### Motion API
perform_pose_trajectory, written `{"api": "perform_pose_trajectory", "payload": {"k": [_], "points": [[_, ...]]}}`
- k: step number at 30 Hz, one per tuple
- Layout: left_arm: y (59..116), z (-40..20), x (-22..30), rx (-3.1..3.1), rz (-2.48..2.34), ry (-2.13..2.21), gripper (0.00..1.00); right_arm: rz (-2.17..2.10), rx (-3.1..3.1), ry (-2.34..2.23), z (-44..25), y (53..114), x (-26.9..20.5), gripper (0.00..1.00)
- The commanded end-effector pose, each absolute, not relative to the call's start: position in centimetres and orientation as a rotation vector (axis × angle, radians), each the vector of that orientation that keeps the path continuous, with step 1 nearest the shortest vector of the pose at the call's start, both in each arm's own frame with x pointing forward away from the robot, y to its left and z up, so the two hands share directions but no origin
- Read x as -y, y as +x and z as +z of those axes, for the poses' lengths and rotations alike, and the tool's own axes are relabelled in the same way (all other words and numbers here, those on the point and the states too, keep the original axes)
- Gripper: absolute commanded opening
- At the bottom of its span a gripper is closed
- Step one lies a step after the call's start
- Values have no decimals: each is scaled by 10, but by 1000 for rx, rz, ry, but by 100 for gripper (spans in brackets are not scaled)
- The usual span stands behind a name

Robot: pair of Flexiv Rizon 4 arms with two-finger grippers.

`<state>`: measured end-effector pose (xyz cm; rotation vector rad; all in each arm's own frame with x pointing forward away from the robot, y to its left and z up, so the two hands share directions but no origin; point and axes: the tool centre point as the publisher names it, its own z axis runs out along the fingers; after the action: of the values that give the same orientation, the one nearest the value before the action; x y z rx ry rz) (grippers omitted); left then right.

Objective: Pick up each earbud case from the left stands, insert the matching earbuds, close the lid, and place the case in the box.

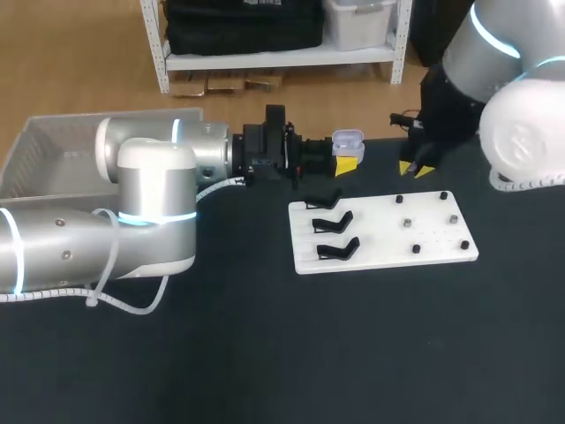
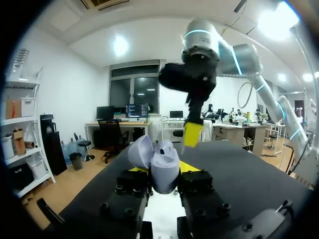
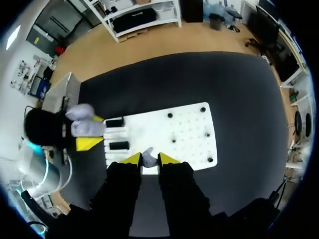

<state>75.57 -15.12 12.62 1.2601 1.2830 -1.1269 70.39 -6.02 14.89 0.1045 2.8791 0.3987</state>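
Three black stands [image 1: 335, 249] stand in a row along the left edge of a white board [image 1: 397, 243], and six small dark pegs [image 1: 415, 249] dot its right half. The board lies flat, right of the middle of the dark desk [image 1: 353, 353]. It is well apart from the near edge and closer to the far one, with a broad stretch of dark top between it and the near edge.

The left arm [image 1: 150, 203] lies across the left half of the desk. Past the board's far left corner, the left gripper [image 1: 347, 161] points toward the right side, level with the desk top. Its yellow-tipped fingers are clamped from two sides on the pale lavender earbud case [image 1: 349, 140]. The case stands upright between them with its lid swung open.

Just beyond the case, toward the far right of the desk, the right gripper [image 1: 415, 168] hangs with its fingers pointing down, above the board's far edge. In the right wrist view its two tips are drawn close together, pinching a small pale earbud [image 3: 148, 158] between them. The two grippers are near each other but apart.

A grey box [image 1: 44, 150] sits at the far left corner, behind the left arm.
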Motion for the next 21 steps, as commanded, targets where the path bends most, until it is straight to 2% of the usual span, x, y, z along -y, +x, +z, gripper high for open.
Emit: {"api": "perform_pose_trajectory", "payload": {"k": [1,13,21], "points": [[757,127,151,-1284,-1130,1264,0,342,-2836,58,176,670,52,0],[757,127,151,-1284,-1130,1264,0,325,-2820,61,179,667,48,0],[757,127,151,-1284,-1130,1264,0,162,-2936,-315,188,680,-8,0]]}}
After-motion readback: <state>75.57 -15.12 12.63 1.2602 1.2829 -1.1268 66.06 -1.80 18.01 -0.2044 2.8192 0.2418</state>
